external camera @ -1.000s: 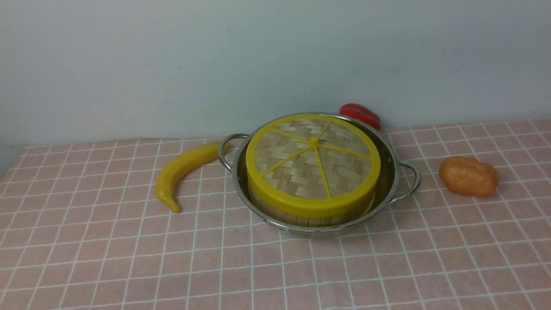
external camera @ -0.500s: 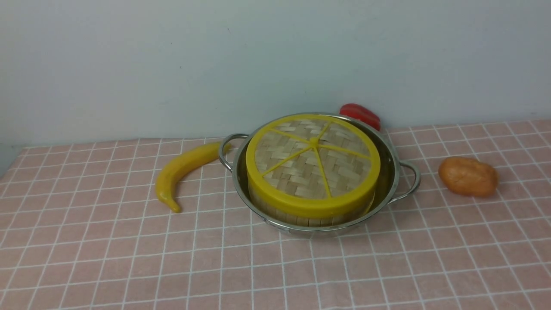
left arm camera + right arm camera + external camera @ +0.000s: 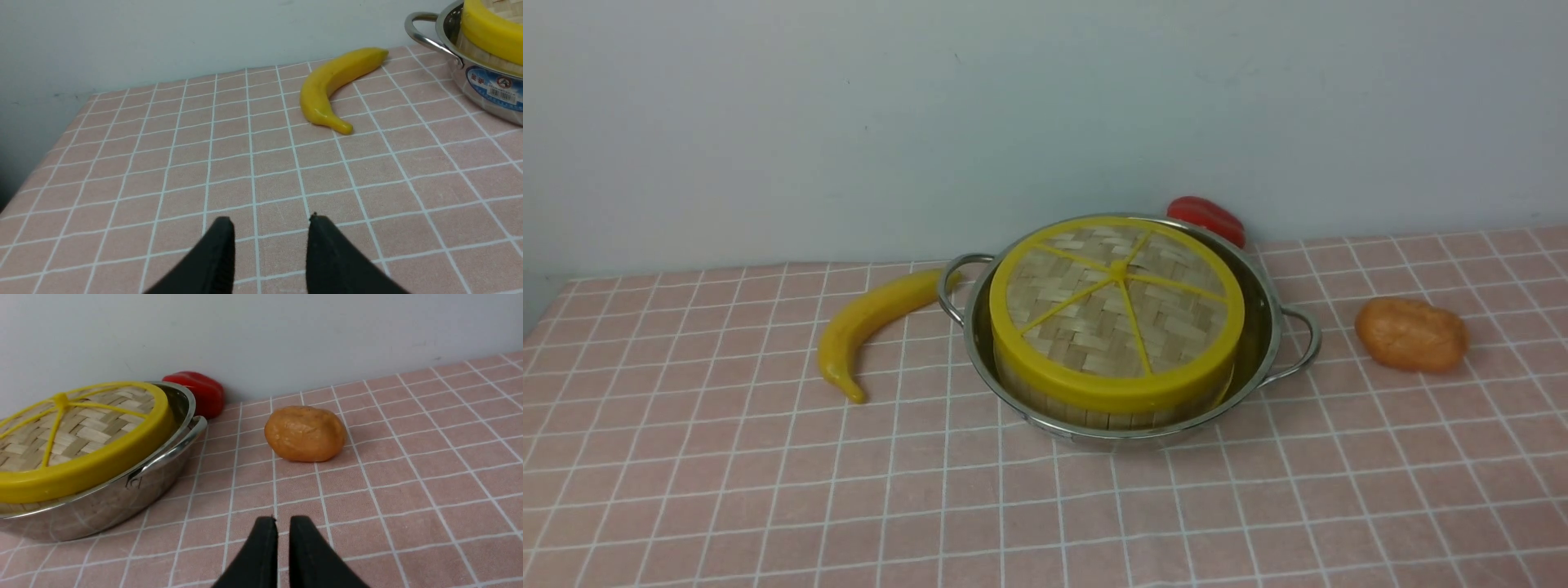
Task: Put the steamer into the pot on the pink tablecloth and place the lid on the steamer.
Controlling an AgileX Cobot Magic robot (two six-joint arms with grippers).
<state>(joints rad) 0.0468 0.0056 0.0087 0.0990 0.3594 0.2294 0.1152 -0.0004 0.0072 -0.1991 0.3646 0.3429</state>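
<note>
The steel pot point(image 3: 1262, 327) stands on the pink tablecloth point(image 3: 1045, 506) at the middle back. The bamboo steamer point(image 3: 1094, 408) sits inside it, and the woven lid point(image 3: 1117, 306) with yellow rim and spokes lies flat on the steamer. The steamer's contents are hidden. Neither gripper shows in the front view. My left gripper point(image 3: 269, 222) is open and empty over bare cloth, well short of the pot point(image 3: 482, 81). My right gripper point(image 3: 282, 520) is shut and empty over the cloth, beside the pot point(image 3: 122, 494) and lid point(image 3: 77, 428).
A yellow banana point(image 3: 870, 322) lies just left of the pot's handle. An orange potato-like piece point(image 3: 1411, 335) lies to the pot's right. A red pepper point(image 3: 1207, 216) sits behind the pot against the grey wall. The cloth's left edge drops off.
</note>
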